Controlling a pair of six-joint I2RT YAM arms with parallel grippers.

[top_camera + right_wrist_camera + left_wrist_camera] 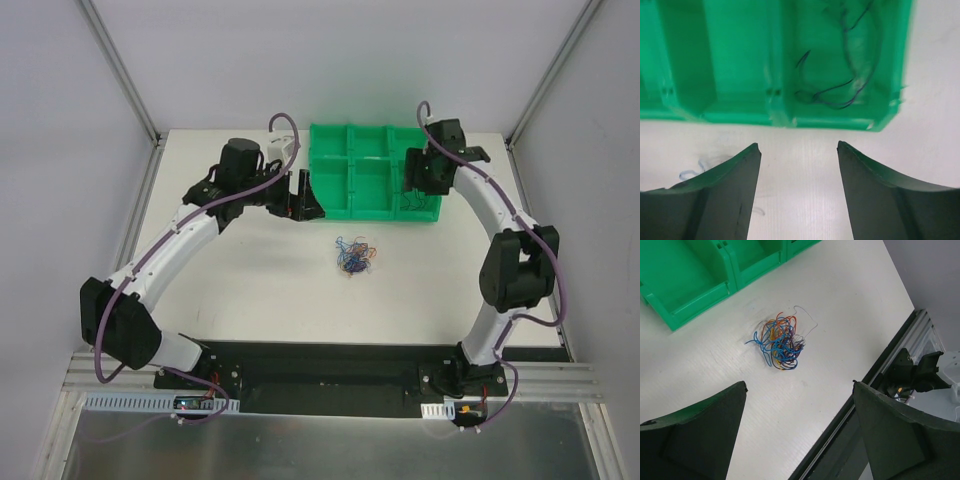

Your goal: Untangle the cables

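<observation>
My left pincer and right pincer are hanging open by the green tray, and the cables are lying knotted on the white surface.
I am seeing the cables bunched in a small ball of blue, orange and dark threads at 6 o'clock from the green tray, not touching it. The left pincer is hovering at about 10 o'clock from the knot, just beside the tray's left end, fingers wide apart with nothing between them. The right pincer is hanging at about 1 o'clock from the knot, over the tray's right end, fingers apart and holding nothing. One thin dark strand is lying loose inside a tray box.
</observation>
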